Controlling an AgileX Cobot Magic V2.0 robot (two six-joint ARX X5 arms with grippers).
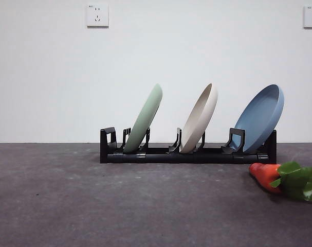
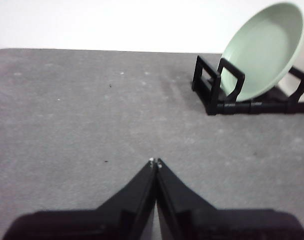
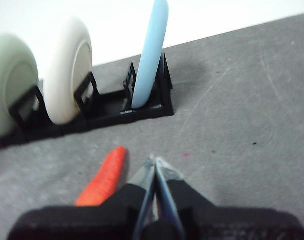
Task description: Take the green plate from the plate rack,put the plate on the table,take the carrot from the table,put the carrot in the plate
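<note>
Counting items, 3 views:
plates: 3 in rack, all leaning, one per slot pair: green plate (image 1: 144, 117) at one end, beige plate (image 1: 200, 117) mid, blue plate (image 1: 260, 117) at other end.
plate rack (image 1: 161, 154): 1, black, on table (image 1: 94, 206), near back wall.
carrot (image 1: 267, 175): 1, lying on table in front of rack's blue-plate end, apart from rack; leaves (image 1: 299, 181) pointing away from rack centre.
left gripper (image 2: 155, 162): jaws closed tip to tip, holding nothing, over bare table, well apart from green plate.
right gripper (image 3: 155, 162): jaws pressed together, holding nothing, just beside carrot, not touching as far as visible.
wall sockets: 2, socket (image 1: 97, 15) and socket (image 1: 311, 16).
</note>
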